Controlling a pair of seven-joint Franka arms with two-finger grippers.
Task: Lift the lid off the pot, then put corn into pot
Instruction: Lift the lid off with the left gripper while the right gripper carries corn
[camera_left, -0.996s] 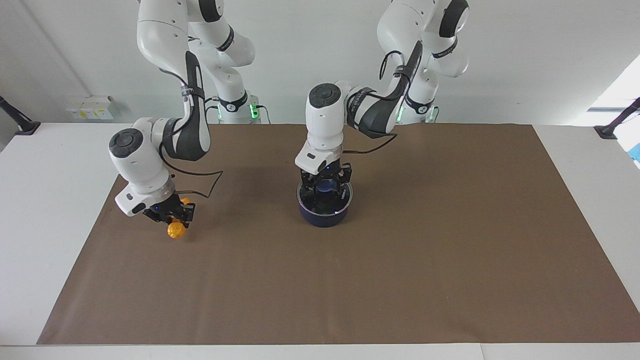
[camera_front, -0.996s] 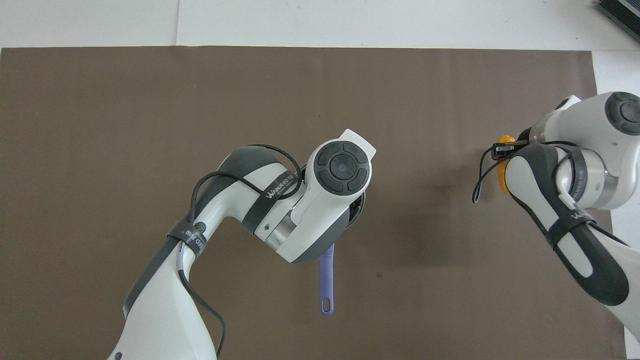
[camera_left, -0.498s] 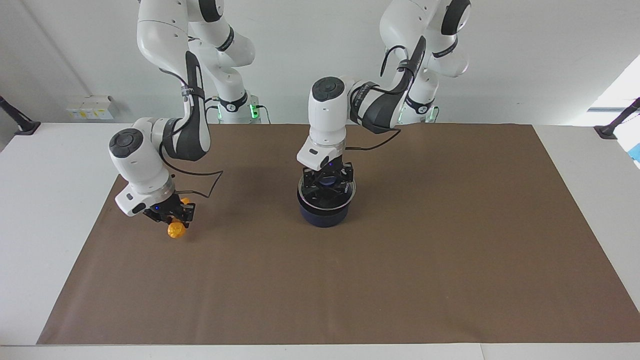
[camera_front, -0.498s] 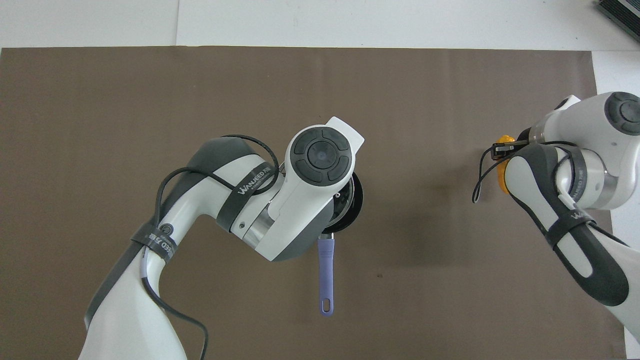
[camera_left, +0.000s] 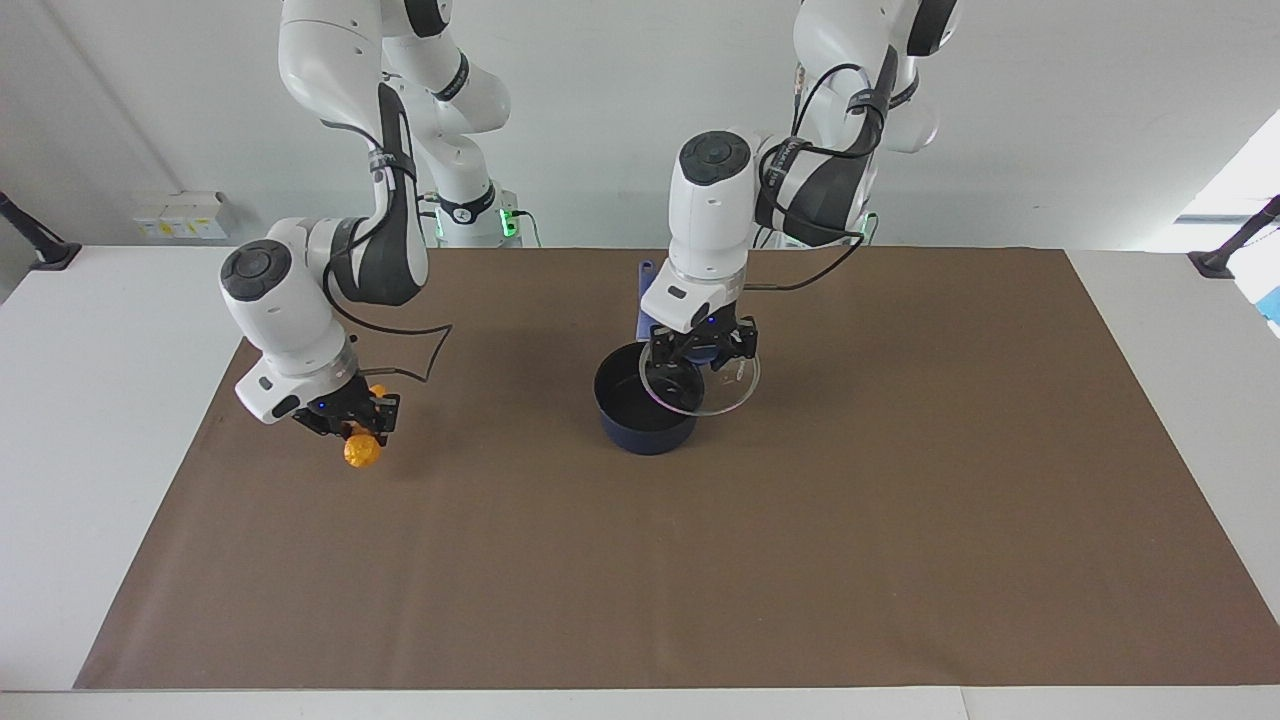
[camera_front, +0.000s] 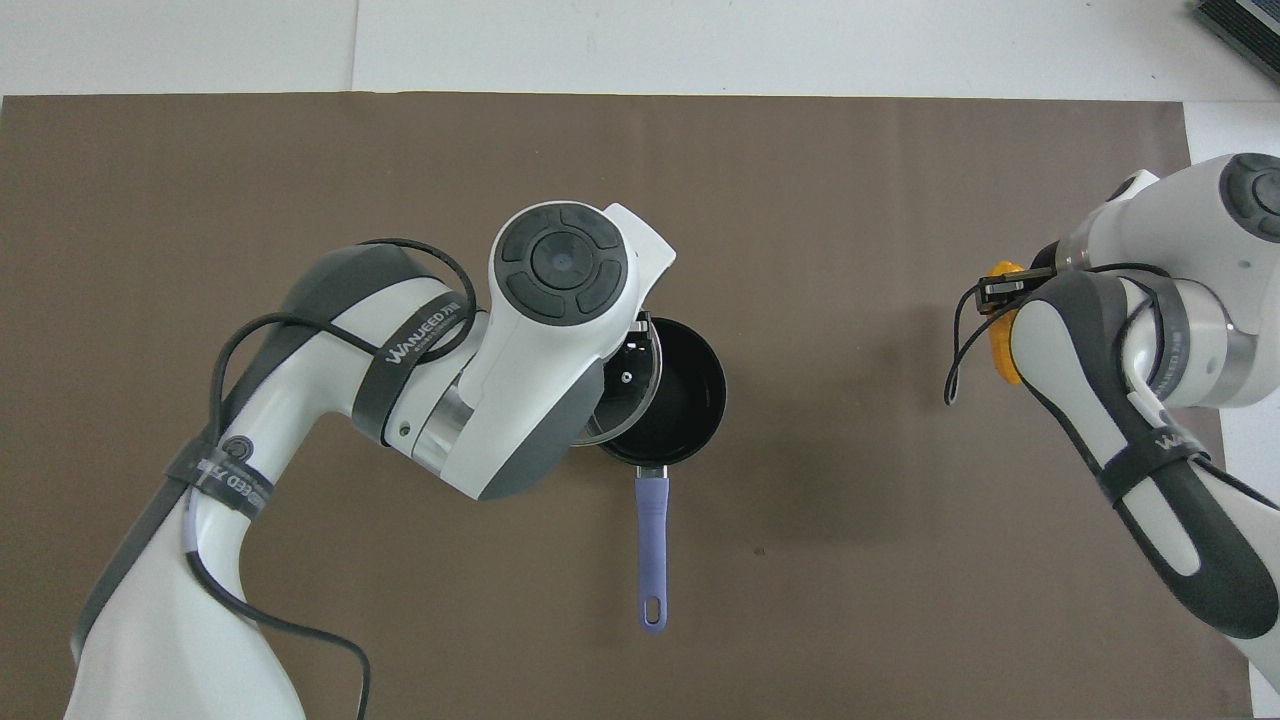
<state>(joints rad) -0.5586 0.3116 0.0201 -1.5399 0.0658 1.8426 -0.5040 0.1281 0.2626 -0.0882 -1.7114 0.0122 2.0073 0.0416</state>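
The navy pot (camera_left: 645, 415) stands open on the brown mat, its long blue handle (camera_front: 651, 545) pointing toward the robots. My left gripper (camera_left: 702, 350) is shut on the blue knob of the clear glass lid (camera_left: 712, 390) and holds it in the air, over the pot's rim on the side toward the left arm's end. In the overhead view the lid (camera_front: 628, 385) is half hidden under the left arm. My right gripper (camera_left: 345, 425) is shut on the orange-yellow corn (camera_left: 360, 452), held well above the mat near the right arm's end; the corn also shows in the overhead view (camera_front: 1002, 345).
The brown mat (camera_left: 900, 520) covers most of the white table (camera_left: 90, 350). A small white box (camera_left: 180, 215) sits at the wall past the right arm's end.
My left gripper has lifted the lid off the pot and carried it up and toward the left arm's end, leaving the pot open. My right gripper has risen slightly with the corn.
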